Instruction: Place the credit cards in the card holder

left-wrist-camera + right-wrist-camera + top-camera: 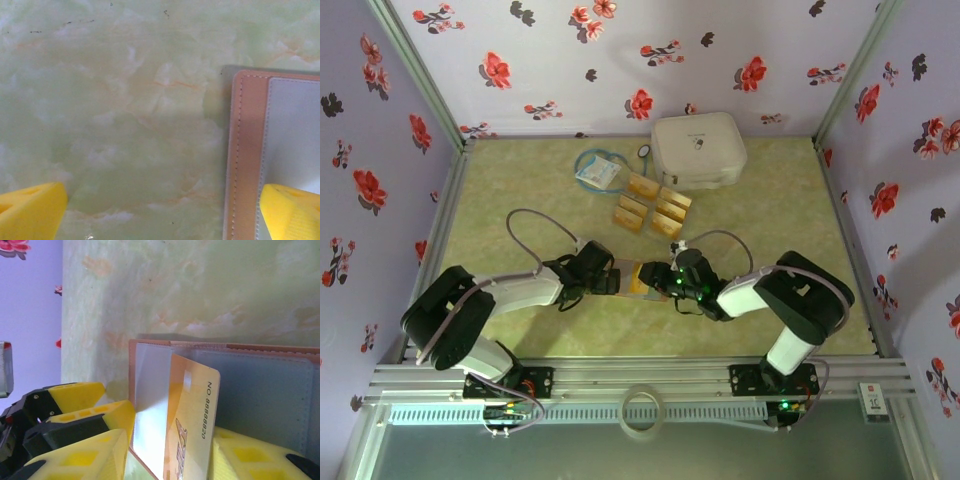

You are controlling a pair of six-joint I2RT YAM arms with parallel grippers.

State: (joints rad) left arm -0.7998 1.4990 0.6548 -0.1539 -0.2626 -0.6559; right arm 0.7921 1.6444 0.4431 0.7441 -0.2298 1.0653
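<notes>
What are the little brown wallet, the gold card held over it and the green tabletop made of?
The reddish-brown folding card holder looks like matte leather or imitation: stitching runs along its edge. The golden-tan rectangular credit card seems stiff glossy plastic, with printed digits and a sheen. The pale green tabletop shows marble-like veining, possibly a printed sheet.

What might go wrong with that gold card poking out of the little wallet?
The card looks only partly inside the card holder, and the right claw is open around it, so it may tip or slide out. The left claw has just one finger on the holder; a push on the card might shift the holder.
</notes>
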